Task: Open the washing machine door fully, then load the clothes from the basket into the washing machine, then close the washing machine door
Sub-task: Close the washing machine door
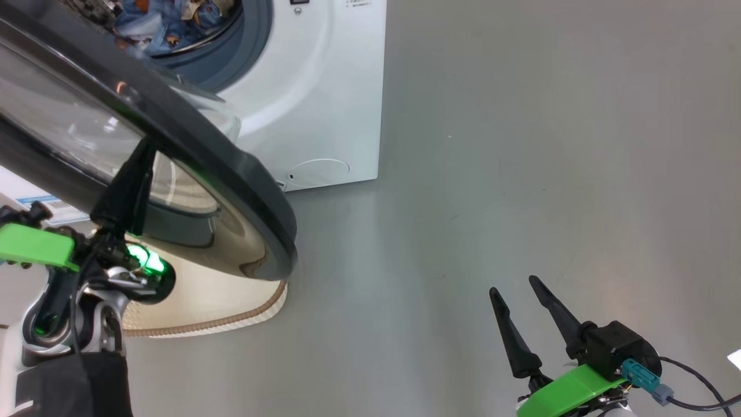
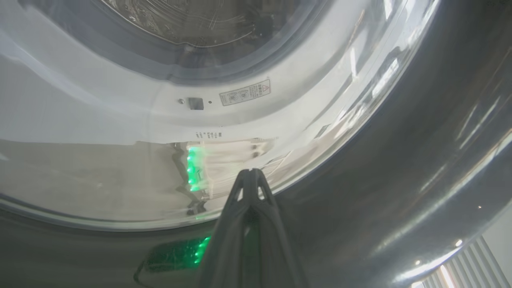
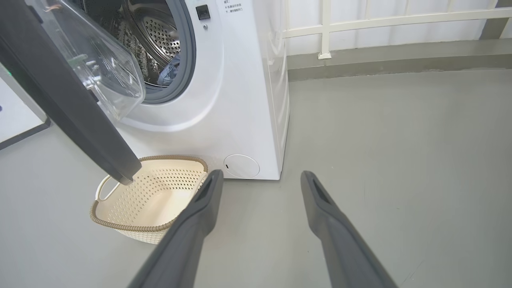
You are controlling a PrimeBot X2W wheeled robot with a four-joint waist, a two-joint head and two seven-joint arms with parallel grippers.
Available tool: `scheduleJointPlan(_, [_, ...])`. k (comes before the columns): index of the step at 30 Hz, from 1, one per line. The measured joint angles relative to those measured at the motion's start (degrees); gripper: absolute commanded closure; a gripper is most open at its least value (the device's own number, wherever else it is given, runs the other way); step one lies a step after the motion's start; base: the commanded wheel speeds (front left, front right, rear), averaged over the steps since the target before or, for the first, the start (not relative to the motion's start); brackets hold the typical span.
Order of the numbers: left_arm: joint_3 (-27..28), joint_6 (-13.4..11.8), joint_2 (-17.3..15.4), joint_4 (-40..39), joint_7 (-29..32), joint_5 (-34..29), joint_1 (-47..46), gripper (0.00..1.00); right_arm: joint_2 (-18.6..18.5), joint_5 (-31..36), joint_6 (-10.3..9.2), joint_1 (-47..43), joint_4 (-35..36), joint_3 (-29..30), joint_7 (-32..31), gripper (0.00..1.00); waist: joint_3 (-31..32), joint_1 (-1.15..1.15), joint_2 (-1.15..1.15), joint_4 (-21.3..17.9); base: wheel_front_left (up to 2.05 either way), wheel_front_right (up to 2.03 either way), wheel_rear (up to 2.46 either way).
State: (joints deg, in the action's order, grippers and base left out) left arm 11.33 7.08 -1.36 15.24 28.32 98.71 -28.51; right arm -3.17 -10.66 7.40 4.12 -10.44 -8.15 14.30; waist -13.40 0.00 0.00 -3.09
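Your left gripper holds its fingers pressed together, empty, tips against the outer face of the half-open washing machine door. Your right gripper hangs spread wide, well apart from it.

The head camera looks down on the washing machine and its door. The left wrist camera sits very close to the door glass. The right wrist camera looks from low down and shares machine, door and basket with the head view
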Motion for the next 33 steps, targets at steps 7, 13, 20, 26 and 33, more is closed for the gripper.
scheduleJointPlan(7, [0.60, 0.00, 0.04, -1.68, -1.03, -2.11, 0.57, 1.00, 0.01, 0.00, 0.00, 0.00, 0.00, -0.11, 0.00, 0.00, 1.32, 0.00, 0.00, 0.88, 0.00, 0.00, 0.00])
scheduleJointPlan(13, [1.19, 0.00, 0.04, -3.85, -2.81, -4.45, 3.46, 1.00, 0.01, -0.11, 0.00, -0.04, -0.24, -0.29, 0.00, 0.00, 2.87, 0.00, 0.00, 1.99, 0.00, 0.00, 0.00])
scheduleJointPlan(20, [1.44, 0.00, 0.04, -8.95, -7.60, -8.89, 7.25, 1.00, 0.02, -0.33, 0.00, -0.17, -0.44, -0.62, 0.00, 0.00, 5.04, 0.00, 0.00, 3.26, 0.00, 0.00, 0.00])
scheduleJointPlan(26, [0.55, 0.00, -1.01, -14.04, -12.68, -14.24, 10.48, 1.00, 0.03, -0.46, 0.00, -0.70, -0.48, -0.80, 0.00, 0.00, 6.76, 0.00, 0.00, 4.22, 0.00, 0.00, 0.00])
scheduleJointPlan(33, [-5.48, 0.01, -5.98, -17.77, -26.61, -23.87, 15.64, 0.05, 0.03, -0.58, 0.00, -0.81, -0.45, -1.14, 0.00, 0.00, 8.13, 0.00, 0.00, 4.86, 0.00, 0.00, 0.00])
